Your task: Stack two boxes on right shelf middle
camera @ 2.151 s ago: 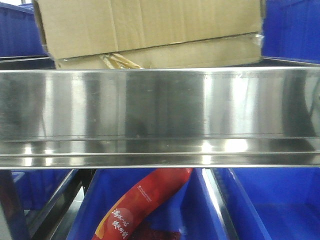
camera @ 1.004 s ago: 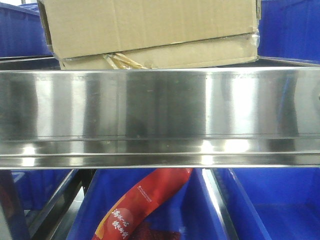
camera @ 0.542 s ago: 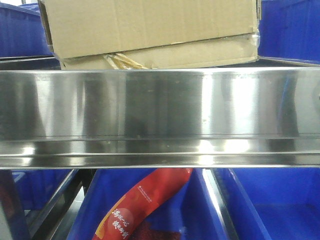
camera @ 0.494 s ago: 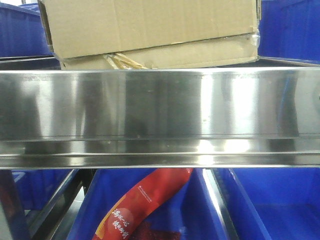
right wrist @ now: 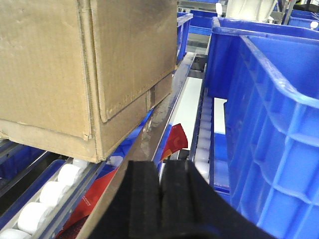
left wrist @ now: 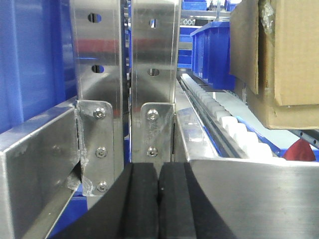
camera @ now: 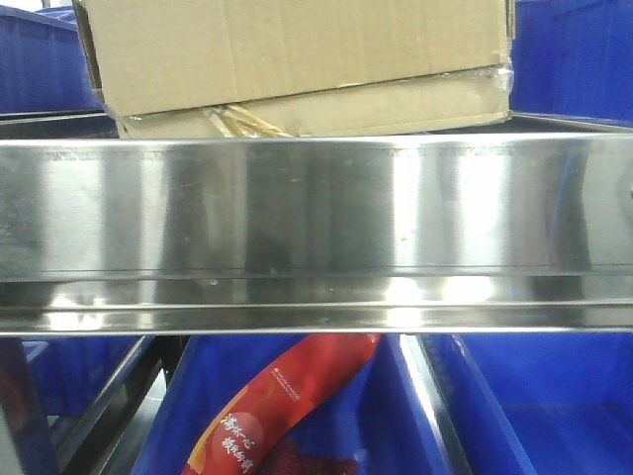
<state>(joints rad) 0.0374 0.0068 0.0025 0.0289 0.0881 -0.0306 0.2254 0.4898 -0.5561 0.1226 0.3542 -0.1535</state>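
In the front view we saw a blue bin (camera: 40, 59) at the upper left of the frame, then the brown cardboard box (camera: 297, 54) filling the upper centre, resting on the shelf tier behind the steel rail, its bottom flap creased and yellowish tape (camera: 242, 121) peeling out at its lower left edge. Another blue bin (camera: 574, 59) stood at the upper right. The shelf (camera: 316, 228), with its wide mirror-like front rail, crossed the whole middle of the frame. Below it, lower centre, a red packet (camera: 287, 406) lay in a blue bin.

In the left wrist view, upright perforated steel posts (left wrist: 124, 74) stood centre-left, white rollers (left wrist: 224, 114) ran back at centre-right, and the box hung at the upper right edge (left wrist: 284, 55). At the bottom centre our left gripper (left wrist: 158, 199) had its black pads pressed together with nothing between them.

In the right wrist view the box (right wrist: 84, 69) filled the upper left, its lower corner above the white rollers. At the bottom centre our right gripper (right wrist: 162, 204) was likewise closed, pads touching and empty, sitting just beside the box. A large blue bin (right wrist: 269, 109) took up the right side.
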